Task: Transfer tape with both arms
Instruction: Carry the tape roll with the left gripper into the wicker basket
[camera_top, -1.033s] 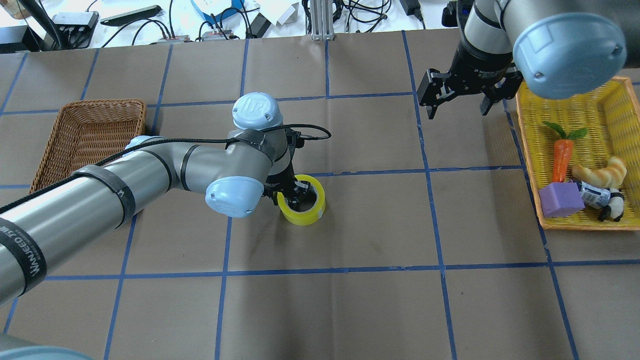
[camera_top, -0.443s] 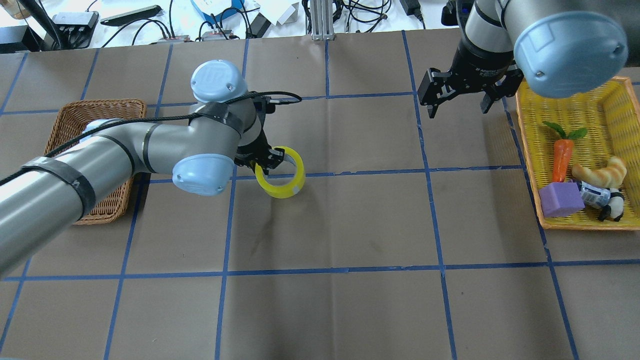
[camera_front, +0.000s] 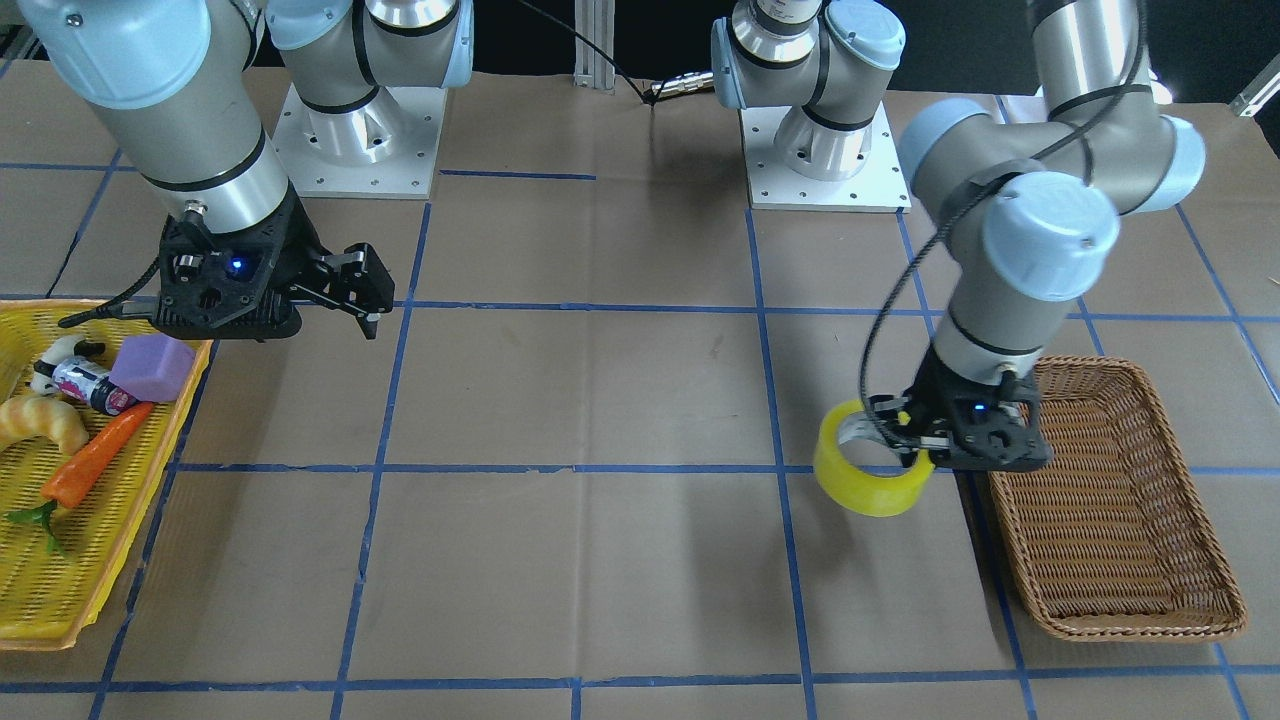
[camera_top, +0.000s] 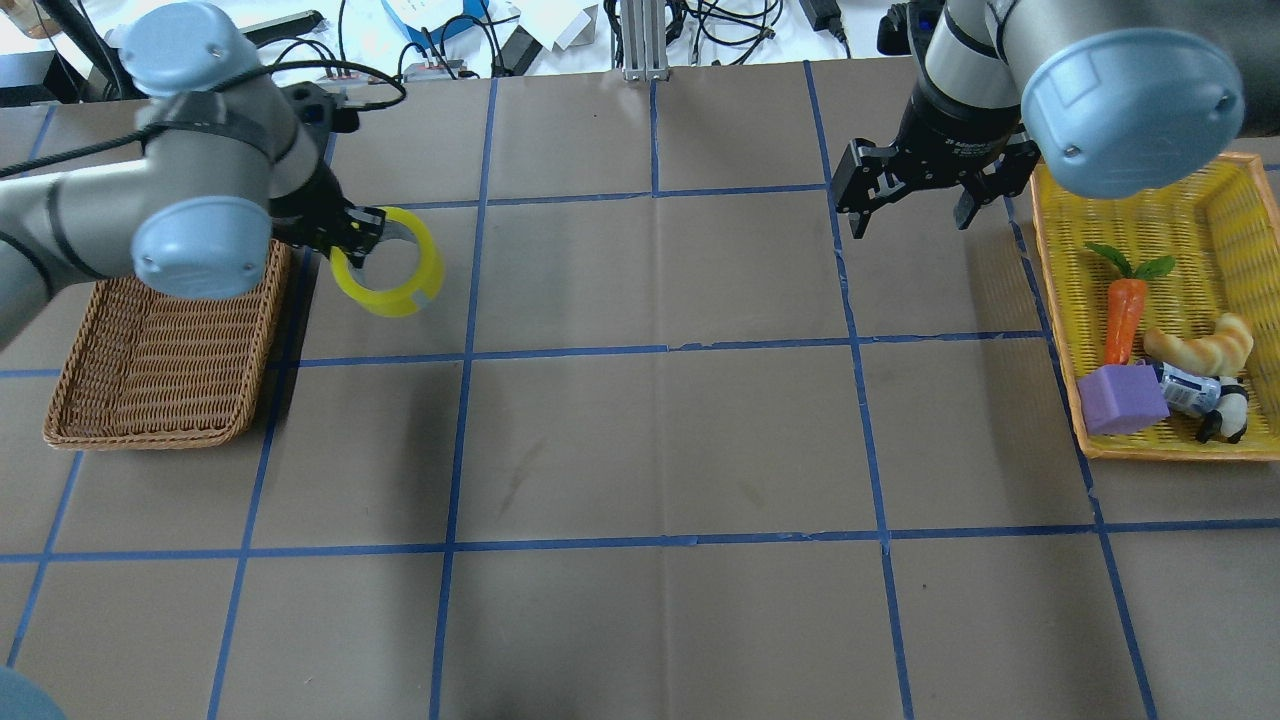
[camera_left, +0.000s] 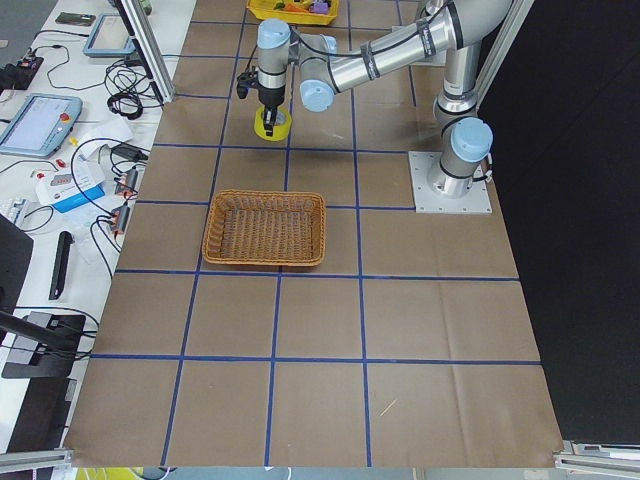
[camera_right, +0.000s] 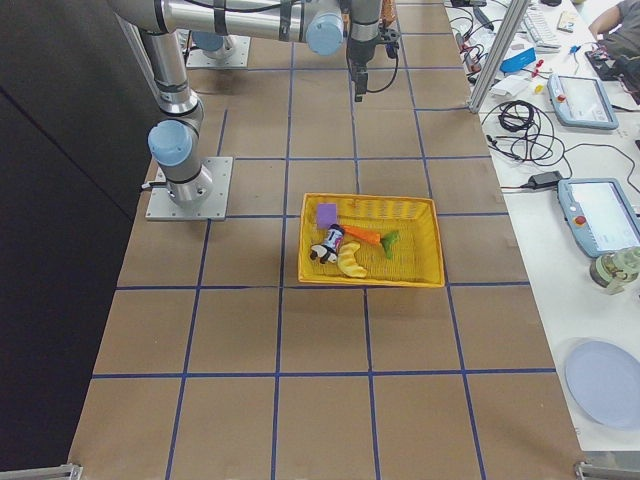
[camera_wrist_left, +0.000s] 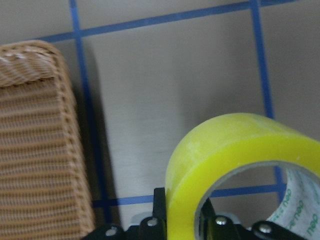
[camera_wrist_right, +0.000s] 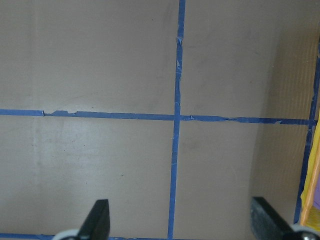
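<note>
Yellow tape (camera_top: 395, 301) is held above the table (camera_top: 650, 450), just beside the wicker basket (camera_top: 150, 437), its wall clamped in the left pincer (camera_top: 360, 235). Right pincer (camera_top: 912, 218) is spread wide, empty, well apart from that basket.

Left arm (camera_top: 90, 215) reaching forward, wrist down, jaws clamped, right arm (camera_top: 975, 70) hovering, jaws spread wide.

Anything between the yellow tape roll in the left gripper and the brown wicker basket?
Nothing visible. The yellow tape roll hangs in the left gripper just beside the brown wicker basket; only the paper-covered table shows in the gap between them.
</note>
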